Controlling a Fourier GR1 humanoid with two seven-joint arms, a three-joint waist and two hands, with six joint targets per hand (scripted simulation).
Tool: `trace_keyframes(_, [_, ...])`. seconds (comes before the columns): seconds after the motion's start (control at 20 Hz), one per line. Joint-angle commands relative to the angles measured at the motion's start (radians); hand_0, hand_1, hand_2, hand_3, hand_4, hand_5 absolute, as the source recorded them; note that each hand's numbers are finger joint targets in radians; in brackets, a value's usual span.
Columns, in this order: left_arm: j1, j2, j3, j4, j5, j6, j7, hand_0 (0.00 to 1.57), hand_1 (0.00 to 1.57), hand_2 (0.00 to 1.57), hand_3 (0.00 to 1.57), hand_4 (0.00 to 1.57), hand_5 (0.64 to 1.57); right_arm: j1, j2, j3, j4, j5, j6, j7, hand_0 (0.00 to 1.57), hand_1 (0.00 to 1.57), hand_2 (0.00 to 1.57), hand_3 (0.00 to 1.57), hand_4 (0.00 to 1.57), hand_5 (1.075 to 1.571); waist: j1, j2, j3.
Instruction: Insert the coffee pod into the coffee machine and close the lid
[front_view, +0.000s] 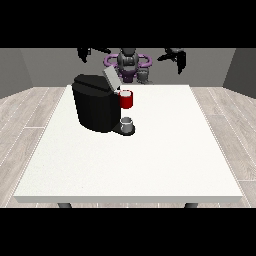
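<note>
The black coffee machine (94, 107) stands on the left half of the white table (160, 150). Its grey lid (111, 77) is tilted up and open. Below the lid, a red pod holder (126, 99) sticks out to the right. A small grey cup sits upright on the machine's dark base, under the holder. The hand at the view's left (86, 53) and the hand at the view's right (176, 56) hang in the air beside the robot's torso, behind the table's far edge. Both are open, hold nothing and are far from the cup.
The robot's torso (129, 64) with purple rings is behind the far edge, just beyond the machine. Wooden floor surrounds the table, and grey walls stand behind the robot.
</note>
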Motion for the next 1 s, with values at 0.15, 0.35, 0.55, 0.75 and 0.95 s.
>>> trace_keyframes(0.15, [0.039,-0.007,-0.126,-0.164,0.079,0.039,0.058,0.00,0.00,0.00,0.00,0.38,1.571,-0.094,-0.019,-0.082,0.116,-0.074,0.015,0.003,0.00,0.00,0.00,0.00,0.08,1.571,0.068,0.086,0.0005])
trace_keyframes(0.35, [0.123,-0.007,-0.106,-0.206,0.061,0.065,-0.029,0.00,0.00,0.00,0.00,0.35,1.571,-0.163,-0.031,-0.107,0.104,-0.138,0.049,0.062,0.00,0.00,0.00,0.00,0.10,1.571,0.023,0.151,0.0000])
trace_keyframes(0.55, [0.141,-0.007,-0.148,-0.338,0.130,0.079,0.103,0.00,0.00,0.00,0.00,0.26,1.571,-0.161,-0.003,-0.078,0.156,-0.130,0.051,0.019,0.00,0.00,0.00,0.00,0.07,1.571,0.014,0.163,0.0001])
trace_keyframes(0.75, [0.126,0.001,-0.142,-0.423,0.124,0.071,0.145,0.00,0.00,0.00,0.00,0.35,1.571,-0.282,-0.067,-0.091,0.190,-0.119,0.039,0.105,0.00,0.00,0.00,0.00,0.00,1.571,0.034,0.202,0.0000])
trace_keyframes(0.95, [0.177,0.036,-0.131,-0.426,0.142,0.042,0.061,0.00,0.00,0.00,0.00,0.36,1.571,-0.262,0.036,-0.014,0.176,-0.080,0.008,0.010,0.00,0.00,0.00,0.00,0.00,1.571,0.008,0.261,-0.0001])
